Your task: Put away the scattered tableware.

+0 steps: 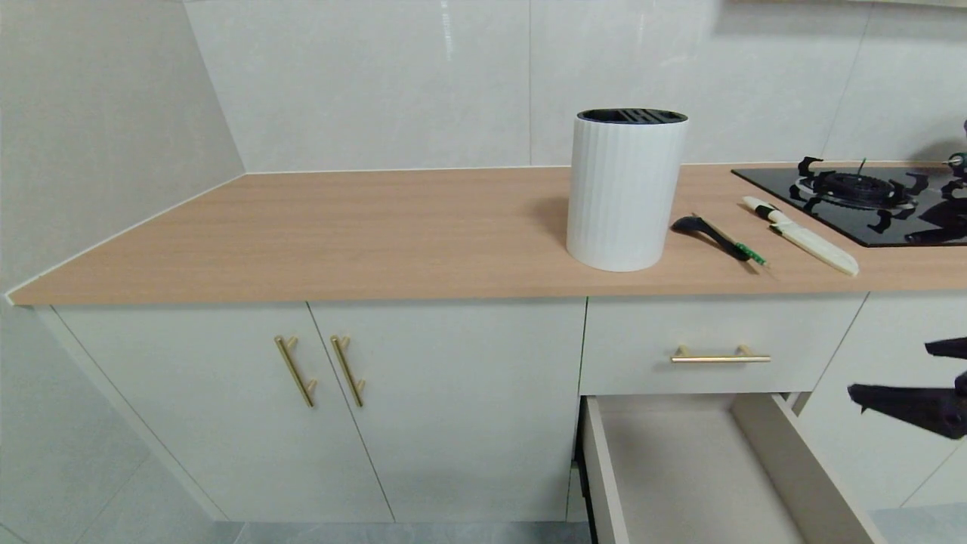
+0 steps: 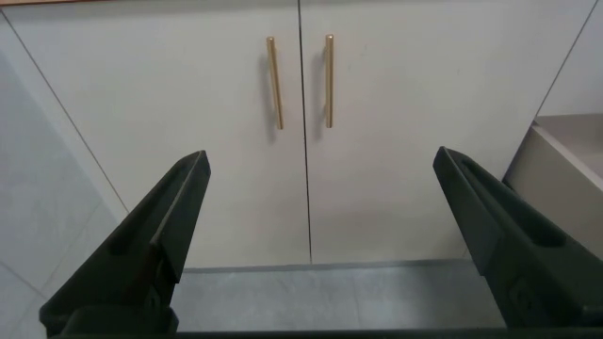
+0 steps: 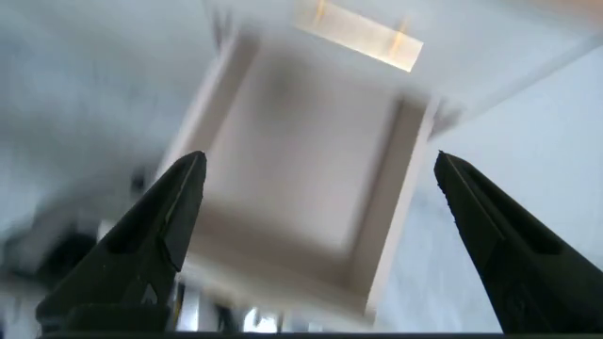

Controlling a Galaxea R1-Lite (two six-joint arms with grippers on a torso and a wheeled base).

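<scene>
A long wooden counter (image 1: 378, 227) is seen running along a tiled wall. Below it, on the left, two pale cabinet doors (image 1: 302, 423) are shut, each fitted with a gold bar handle. To their right a shallow drawer (image 1: 718, 340) with a gold handle is shut, and under it a deep drawer (image 1: 680, 483) is pulled out, its pale floor bare.

A black hob (image 1: 861, 200) is set into the counter at the far right. A tall white ribbed holder (image 1: 623, 193) with a black slotted top stands upright right of the counter's middle.

The tableware is laid flat on the counter between the holder and the hob. A white knife (image 1: 801, 234) lies just beside the hob's near corner. A black ladle (image 1: 714, 236) with a partly green stick beside it lies between the knife and the holder, its bowl close to the holder.

The right claw (image 1: 889, 369) is spread wide at the right edge, below the counter and right of the open drawer, well apart from knife and ladle. From its wrist the claw (image 3: 317, 160) is seen above the open drawer (image 3: 301, 188).

The left claw (image 2: 318, 158) is also spread wide, held low facing the doors (image 2: 396, 169), well apart from the tableware.
</scene>
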